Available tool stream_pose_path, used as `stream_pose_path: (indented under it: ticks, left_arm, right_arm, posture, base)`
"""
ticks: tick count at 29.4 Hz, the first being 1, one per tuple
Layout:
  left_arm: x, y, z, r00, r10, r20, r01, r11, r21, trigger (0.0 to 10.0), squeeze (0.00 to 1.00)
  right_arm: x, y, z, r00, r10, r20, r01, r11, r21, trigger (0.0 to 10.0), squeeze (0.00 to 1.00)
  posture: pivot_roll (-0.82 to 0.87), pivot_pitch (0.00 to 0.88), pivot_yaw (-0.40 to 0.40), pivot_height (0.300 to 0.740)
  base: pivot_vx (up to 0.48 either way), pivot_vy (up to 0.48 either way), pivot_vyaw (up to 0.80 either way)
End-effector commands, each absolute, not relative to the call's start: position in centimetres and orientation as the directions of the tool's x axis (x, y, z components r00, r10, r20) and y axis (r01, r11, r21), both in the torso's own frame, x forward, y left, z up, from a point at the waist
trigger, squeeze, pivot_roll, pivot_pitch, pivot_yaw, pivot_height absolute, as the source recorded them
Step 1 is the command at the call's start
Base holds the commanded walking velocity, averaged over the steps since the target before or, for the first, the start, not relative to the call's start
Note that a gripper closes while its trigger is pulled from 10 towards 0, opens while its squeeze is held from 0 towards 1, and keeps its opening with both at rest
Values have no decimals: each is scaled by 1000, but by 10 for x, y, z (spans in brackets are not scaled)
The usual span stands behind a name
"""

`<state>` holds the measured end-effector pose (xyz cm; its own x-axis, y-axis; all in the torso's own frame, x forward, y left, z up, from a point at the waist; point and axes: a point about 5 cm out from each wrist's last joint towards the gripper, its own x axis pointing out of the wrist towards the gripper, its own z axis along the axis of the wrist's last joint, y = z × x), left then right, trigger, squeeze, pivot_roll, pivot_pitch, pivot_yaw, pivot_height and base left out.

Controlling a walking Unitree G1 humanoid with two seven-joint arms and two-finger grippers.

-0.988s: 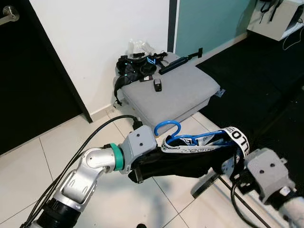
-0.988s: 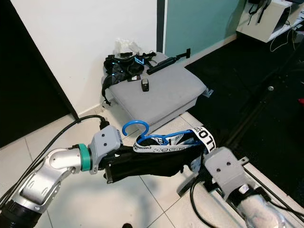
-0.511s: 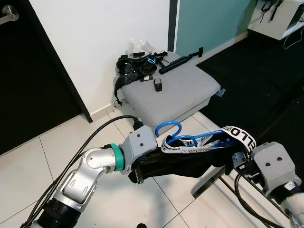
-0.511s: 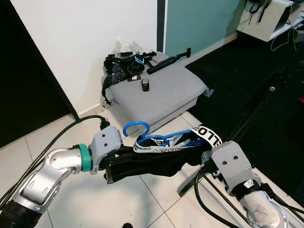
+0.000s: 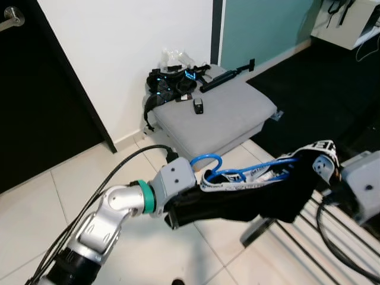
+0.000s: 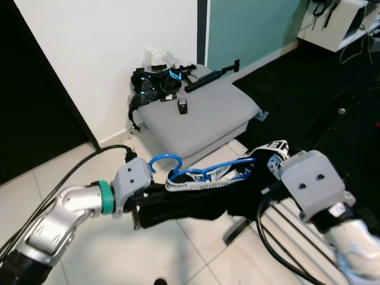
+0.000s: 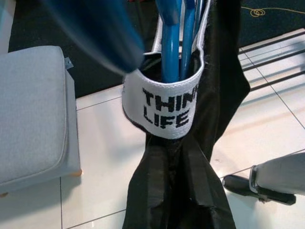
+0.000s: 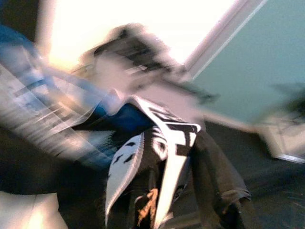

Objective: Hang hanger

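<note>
Two silver arms meet over the white floor tiles (image 5: 35, 202), carrying between them a blue hanger (image 5: 237, 172) draped with a black garment (image 5: 237, 205) whose white waistband (image 7: 164, 107) bears black lettering; the left gripper (image 5: 178, 211) is buried in the cloth at the hook end and the right gripper (image 6: 270, 187) at the far end, and whether either pair of fingers is open or closed cannot be told. Just beside the right arm, the rails of a drying rack (image 5: 323, 234) lie low over the tiles. Farther off against the white wall sits a grey cushion (image 5: 219, 116) with black straps (image 5: 169, 86) and a small dark device (image 5: 198, 106) on top.
</note>
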<state>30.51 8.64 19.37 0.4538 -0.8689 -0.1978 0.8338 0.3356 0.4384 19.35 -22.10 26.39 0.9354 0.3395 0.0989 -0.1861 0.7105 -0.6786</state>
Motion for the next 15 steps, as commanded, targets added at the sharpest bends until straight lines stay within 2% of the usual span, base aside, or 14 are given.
stream_pose_path:
  ticks: [1,2,3,6,7,8,13,14,15]
  left_arm:
    - [304,87,186,446,-865,-230,844,321,429,10000,0]
    - [304,87,186,446,-865,-230,844,321,429,10000,0]
    - [304,86,185,445,-865,-230,845,321,429,10000,0]
    - [304,86,185,445,-866,-230,845,320,428,10000,0]
    - [304,86,185,443,-866,-230,846,319,427,10000,0]
    - [304,85,184,442,-867,-230,846,319,427,10000,0]
    - [304,85,185,443,-867,-230,846,318,428,10000,0]
    - [304,86,185,444,-866,-230,845,319,430,10000,0]
    - [304,86,185,444,-866,-230,845,319,430,10000,0]
  right_arm:
    - [175,-214,254,894,444,-57,-371,664,-649,10000,0]
    - [175,-214,254,894,444,-57,-371,664,-649,10000,0]
    - [169,-218,243,891,432,-139,-416,655,-631,10000,0]
    - [169,-222,232,897,408,-172,-422,671,-610,10000,35]
    - [172,-224,223,907,384,-171,-407,702,-584,10000,953]
    - [175,-222,215,904,387,-181,-419,718,-556,10000,1000]
    - [175,-212,206,880,426,-211,-470,720,-510,10000,1000]
    - [174,-211,206,869,440,-225,-490,714,-500,10000,0]
    - [174,-211,206,869,440,-225,-490,714,-500,10000,0]
  posture:
    - [-356,240,192,740]
    - [-356,240,192,740]
    - [-356,240,192,740]
    - [-356,240,192,740]
    - [-356,240,192,740]
    - [-360,236,191,740]
    - [-353,234,190,740]
    - [-353,233,190,740]
    - [-353,233,190,740]
  base:
    - [0,0,0]
    - [0,0,0]
    - [0,0,0]
    - [0,0,0]
    - [0,0,0]
    - [0,0,0]
    - [0,0,0]
    - [0,0,0]
    - [0,0,0]
